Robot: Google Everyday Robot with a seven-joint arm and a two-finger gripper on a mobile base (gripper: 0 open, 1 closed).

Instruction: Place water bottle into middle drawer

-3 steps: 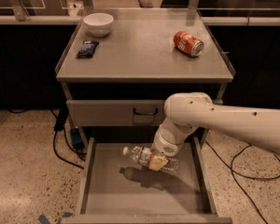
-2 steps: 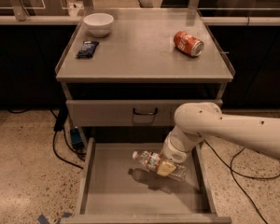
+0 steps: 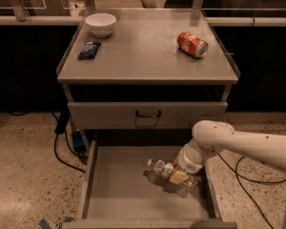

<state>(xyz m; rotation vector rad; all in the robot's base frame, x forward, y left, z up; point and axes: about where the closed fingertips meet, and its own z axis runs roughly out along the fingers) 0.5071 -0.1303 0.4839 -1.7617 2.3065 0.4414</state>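
The middle drawer (image 3: 119, 185) is seen pulled fully out at the foot of the cabinet, its flat grey floor exposed between low side walls. A scrap of blue tape (image 3: 45, 222) is seen on the speckled floor (image 3: 24, 166) just off the drawer's front left corner. The water bottle (image 3: 162, 168) is found inside the drawer, right of its middle. It is laid on its side and angled, with its left end pointed toward the drawer's back. The gripper (image 3: 178, 176) is lowered into the drawer's right half and is clamped on the bottle's right part, a tan pad being pressed over the clear plastic. Whether the bottle is resting on the drawer floor cannot be told. The white arm (image 3: 243, 144) is carried in over the drawer's right wall from the right edge of the view. Dark cables (image 3: 62, 147) are trailed across the floor left of the drawer's back corner. Directly above the drawer's back, a closed grey drawer front (image 3: 105, 114) with a small black handle (image 3: 148, 114) is seen. Higher and farther back from the drawer, the grey cabinet top (image 3: 143, 56) is spread. On it, a red soda can (image 3: 192, 44) is laid on its side above the drawer's right side. A dark flat packet (image 3: 89, 50) is set above the drawer's left wall. A white bowl (image 3: 100, 24) is placed upright farthest back on that same side.
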